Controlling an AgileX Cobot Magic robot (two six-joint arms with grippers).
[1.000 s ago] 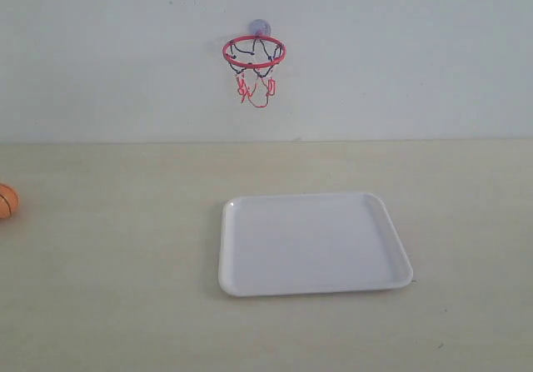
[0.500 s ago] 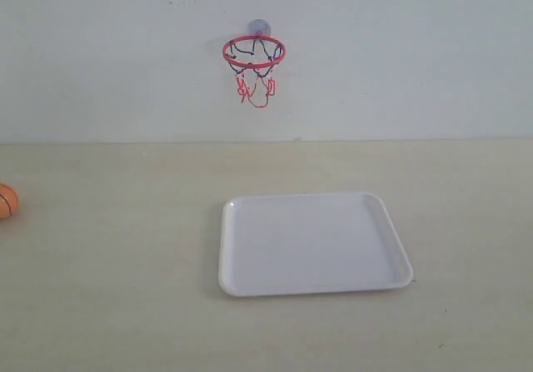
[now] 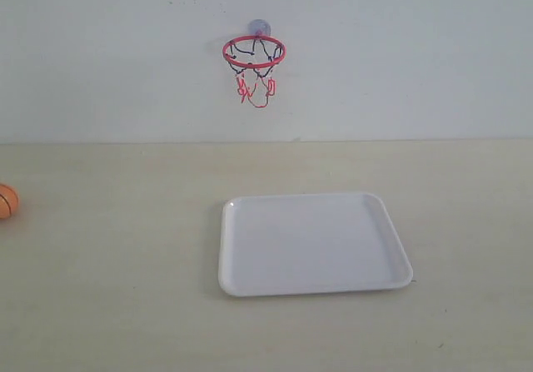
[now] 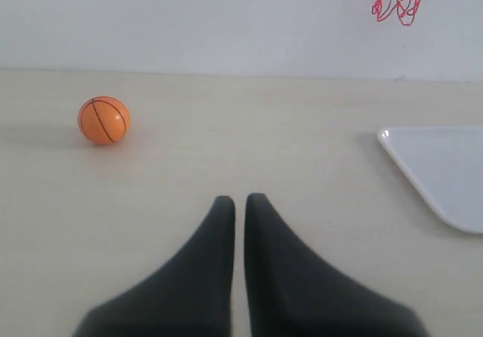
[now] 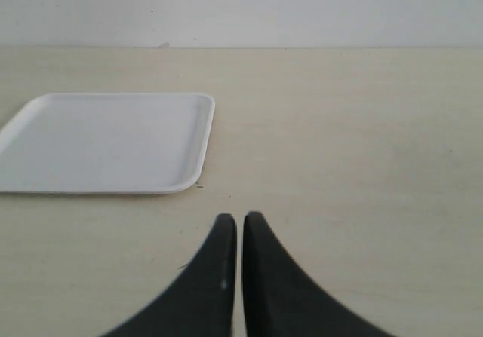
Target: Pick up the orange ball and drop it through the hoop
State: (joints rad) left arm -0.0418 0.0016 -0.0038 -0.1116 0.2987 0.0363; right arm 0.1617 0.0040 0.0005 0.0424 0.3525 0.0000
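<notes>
The orange ball [image 3: 5,200] rests on the table at the far left edge of the exterior view, partly cut off. The left wrist view shows the orange ball [image 4: 104,120] whole, with black seams, well ahead of my left gripper [image 4: 239,199], which is shut and empty. The hoop [image 3: 254,52], a red ring with a dangling net on a bluish suction cup, hangs on the back wall. Only the hoop's net tips [image 4: 398,4] show in the left wrist view. My right gripper [image 5: 239,218] is shut on nothing, low over bare table. Neither gripper appears in the exterior view.
A white tray [image 3: 312,243] lies flat on the beige table below the hoop; its corner [image 4: 438,173] shows in the left wrist view and most of the tray [image 5: 106,141] in the right wrist view. The pale wall stands behind the table.
</notes>
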